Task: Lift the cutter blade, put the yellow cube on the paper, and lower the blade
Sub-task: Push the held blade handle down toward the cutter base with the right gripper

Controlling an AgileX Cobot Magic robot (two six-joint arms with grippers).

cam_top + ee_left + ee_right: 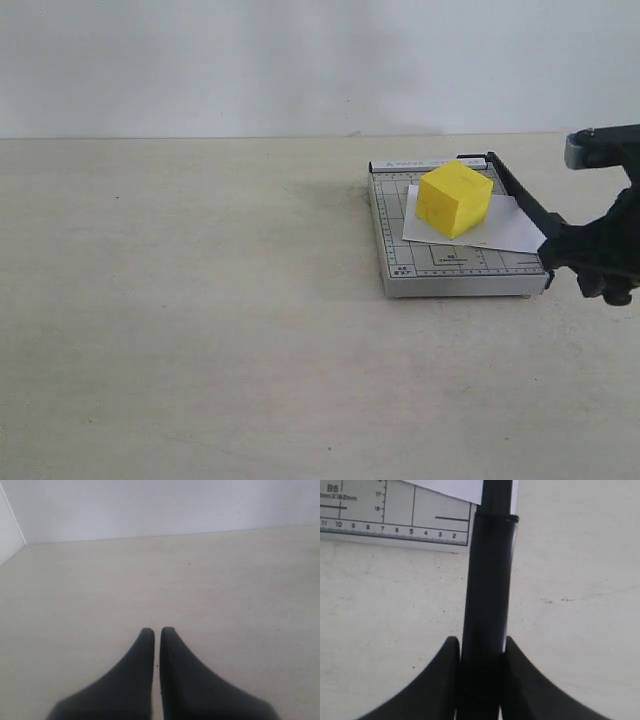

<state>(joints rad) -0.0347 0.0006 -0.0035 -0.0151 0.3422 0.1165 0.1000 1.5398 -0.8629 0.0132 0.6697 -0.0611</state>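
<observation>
Lab-like: bare beige tabletop [200, 360], blank white wall [300, 60]

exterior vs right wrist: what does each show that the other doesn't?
Exterior only: the yellow cube sitting on the paper, and the whole grey trimmer. Right wrist only: the right tool shut on the cutter blade at its handle, clamped from both sides, plus the trimmer's ruler numbers. Both: the blade, a corner of the paper, part of the trimmer, the tabletop.
</observation>
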